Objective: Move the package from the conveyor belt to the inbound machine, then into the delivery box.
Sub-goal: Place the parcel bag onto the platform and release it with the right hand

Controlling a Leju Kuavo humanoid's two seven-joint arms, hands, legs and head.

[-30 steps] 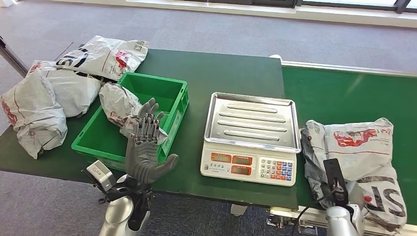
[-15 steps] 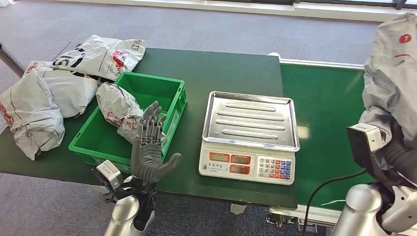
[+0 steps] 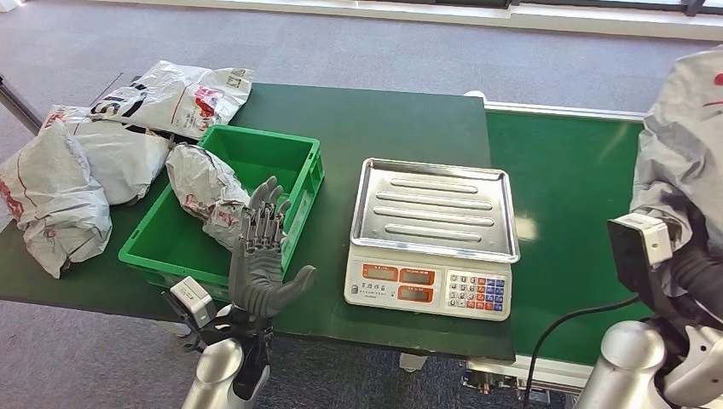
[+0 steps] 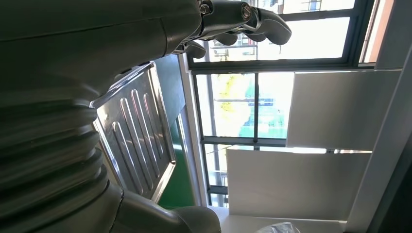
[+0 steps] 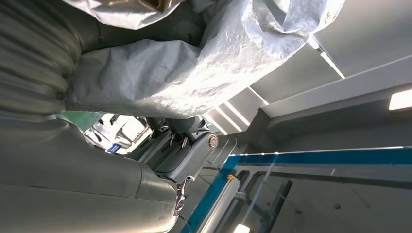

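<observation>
The right hand [image 3: 695, 273] is gripping the grey package [image 3: 682, 145], lifting it clear above the conveyor belt [image 3: 563, 196], right of the scale [image 3: 433, 239]. The left hand [image 3: 260, 251] is hovering with fingers spread and nothing in it, left of the scale, at the green box [image 3: 170, 247].

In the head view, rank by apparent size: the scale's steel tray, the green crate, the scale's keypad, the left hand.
1. green crate
2. steel tray, close to the crate in size
3. left hand, nearer the camera, so uncertain
4. keypad
</observation>
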